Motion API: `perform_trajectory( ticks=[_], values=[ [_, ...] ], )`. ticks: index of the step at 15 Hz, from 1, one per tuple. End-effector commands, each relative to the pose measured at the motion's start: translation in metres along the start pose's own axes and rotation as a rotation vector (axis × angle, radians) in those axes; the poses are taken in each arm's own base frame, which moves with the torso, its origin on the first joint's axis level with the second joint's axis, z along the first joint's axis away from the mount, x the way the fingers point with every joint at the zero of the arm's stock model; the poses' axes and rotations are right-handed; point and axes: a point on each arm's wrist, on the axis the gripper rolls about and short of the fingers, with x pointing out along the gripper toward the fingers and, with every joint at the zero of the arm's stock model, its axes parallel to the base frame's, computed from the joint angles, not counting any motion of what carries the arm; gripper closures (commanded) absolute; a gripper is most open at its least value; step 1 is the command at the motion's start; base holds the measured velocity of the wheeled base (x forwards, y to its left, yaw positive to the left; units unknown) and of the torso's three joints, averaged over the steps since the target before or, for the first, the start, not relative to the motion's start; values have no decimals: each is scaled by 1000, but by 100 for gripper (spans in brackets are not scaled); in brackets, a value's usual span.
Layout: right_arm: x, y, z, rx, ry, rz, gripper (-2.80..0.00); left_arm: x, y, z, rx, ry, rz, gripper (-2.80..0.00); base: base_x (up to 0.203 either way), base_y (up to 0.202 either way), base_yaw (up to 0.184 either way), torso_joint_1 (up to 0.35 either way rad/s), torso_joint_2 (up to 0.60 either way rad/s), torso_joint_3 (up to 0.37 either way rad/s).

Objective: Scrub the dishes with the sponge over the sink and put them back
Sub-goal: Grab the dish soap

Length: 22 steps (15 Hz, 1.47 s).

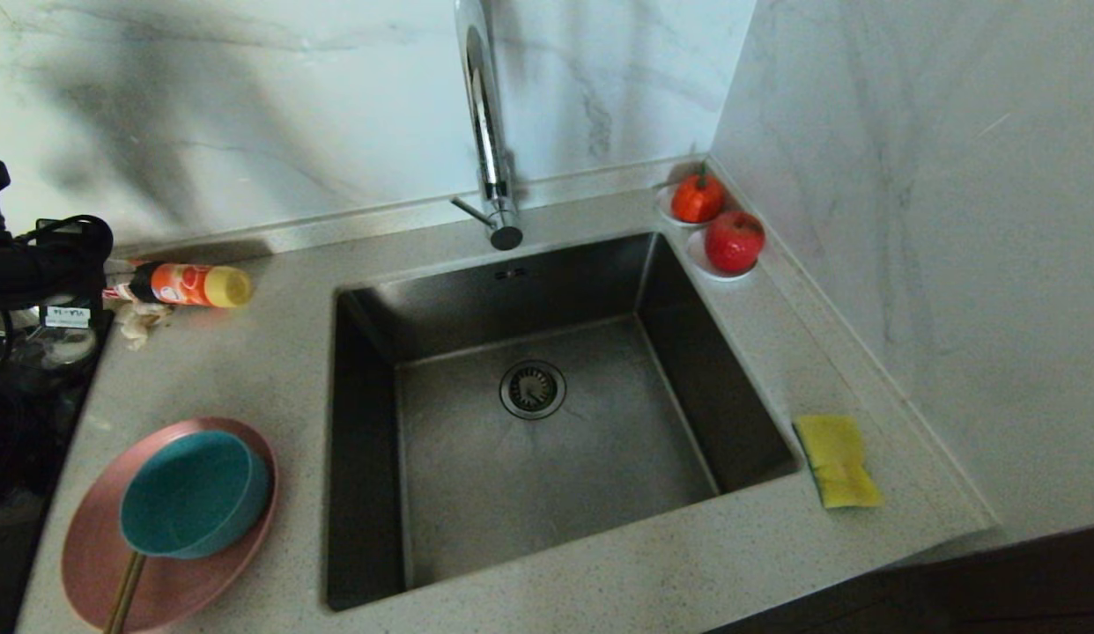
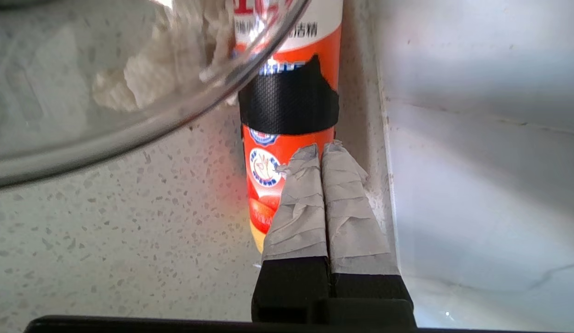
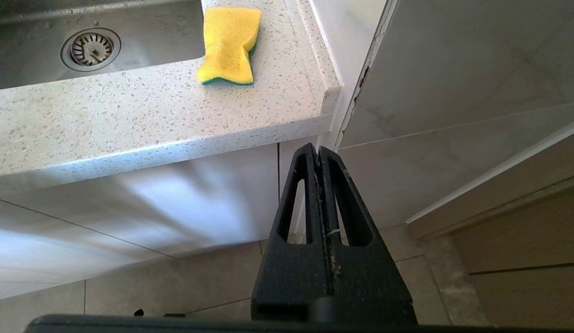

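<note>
Head view: pale speckled worktop (image 1: 247, 370) under marble walls, with the dark sink (image 1: 547, 440) set in mid-frame, drain strainer (image 1: 532, 388) on its floor and chrome tap (image 1: 487, 123) rising behind. Pink plate (image 1: 98, 563) at lower left, carrying the teal bowl (image 1: 190, 493) and a wooden stick (image 1: 124, 594). Sponge (image 1: 836, 460) flat on the worktop just right of the sink. Orange bottle (image 1: 181, 284) lying at left, near the left arm at the frame's left edge. Two red fruits on saucers (image 1: 719, 229) at upper right.

Left wrist view: left tool (image 2: 321, 148) pressed shut, empty, its taped fingers (image 2: 301, 203) over the orange bottle (image 2: 287, 83); clear glass rim (image 2: 130, 120) at upper left.

Right wrist view: right tool (image 3: 318, 150) closed tight, gripping nothing, hanging below the worktop edge (image 3: 130, 138); sponge (image 3: 229, 46) near the frame's top, beside the sink (image 3: 46, 69).
</note>
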Motion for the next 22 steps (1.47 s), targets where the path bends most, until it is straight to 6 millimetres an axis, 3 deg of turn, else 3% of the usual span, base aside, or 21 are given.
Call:
perform_trajectory(
  ticks=[1, 8, 22],
  values=[
    [0, 0, 0, 1, 0, 0, 0, 12, 10, -3, -14, 15, 28, 0, 0, 0, 0, 0, 0, 0],
    [0, 0, 0, 1, 0, 0, 0, 39, 25, -14, -15, 50, 68, 0, 0, 0, 0, 0, 0, 0],
    [0, 0, 0, -1, -1, 0, 0, 63, 33, -13, -3, 53, 69, 0, 0, 0, 0, 0, 0, 0]
  ],
)
